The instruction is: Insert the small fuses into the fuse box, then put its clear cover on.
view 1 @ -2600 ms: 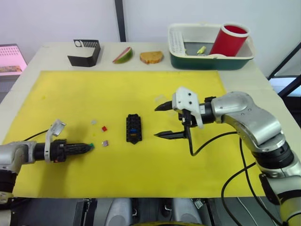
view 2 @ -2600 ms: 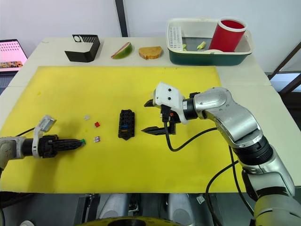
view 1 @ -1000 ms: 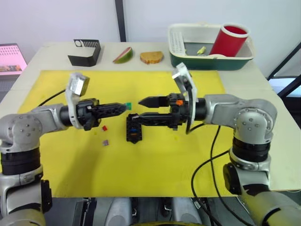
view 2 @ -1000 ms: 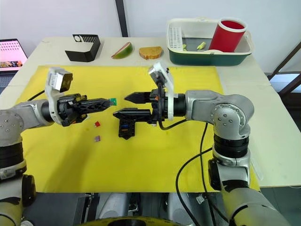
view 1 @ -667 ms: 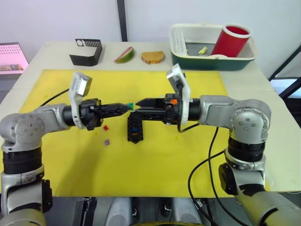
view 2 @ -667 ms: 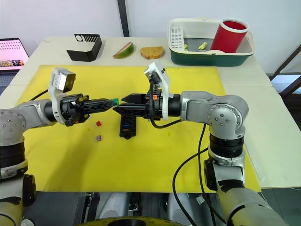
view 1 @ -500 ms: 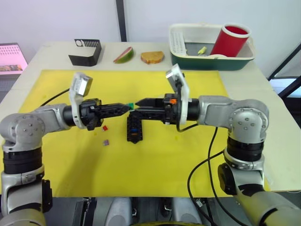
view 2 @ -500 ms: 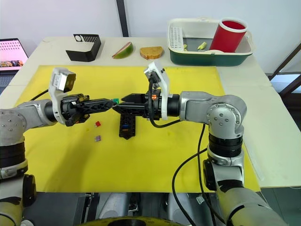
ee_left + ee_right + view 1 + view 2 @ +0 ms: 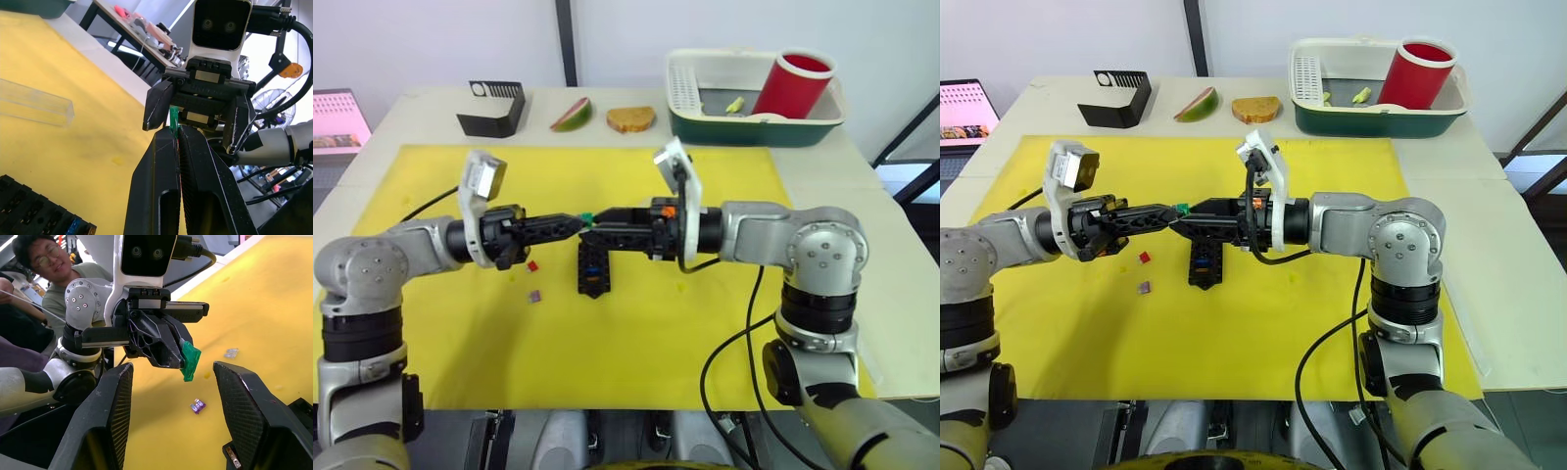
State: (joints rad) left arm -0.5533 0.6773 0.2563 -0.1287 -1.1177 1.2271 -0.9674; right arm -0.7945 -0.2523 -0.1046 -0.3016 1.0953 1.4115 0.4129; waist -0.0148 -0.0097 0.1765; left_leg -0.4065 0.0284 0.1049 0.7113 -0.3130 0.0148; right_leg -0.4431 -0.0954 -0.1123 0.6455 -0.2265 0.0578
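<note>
My left gripper (image 9: 578, 223) is shut on a green fuse (image 9: 589, 216), held in the air above the far end of the black fuse box (image 9: 592, 270). My right gripper (image 9: 603, 221) faces it tip to tip and is open. Its fingers (image 9: 157, 105) stand on either side of the green fuse (image 9: 190, 361) without closing on it. A blue fuse (image 9: 592, 273) sits in the fuse box. A red fuse (image 9: 531, 265) and a purple fuse (image 9: 534, 295) lie on the yellow mat left of the box, with a pale grey fuse (image 9: 231, 353) nearby. The clear cover (image 9: 34, 108) lies on the mat.
At the table's back stand a black slotted stand (image 9: 491, 106), a watermelon slice (image 9: 570, 114), a piece of bread (image 9: 630, 118) and a green basin (image 9: 754, 125) holding a red cup (image 9: 800, 83). A person (image 9: 34, 264) sits behind my left arm.
My left gripper lifted the green fuse from the mat to above the fuse box. The right gripper swung round to face it and edged closer, its fingers now flanking the fuse.
</note>
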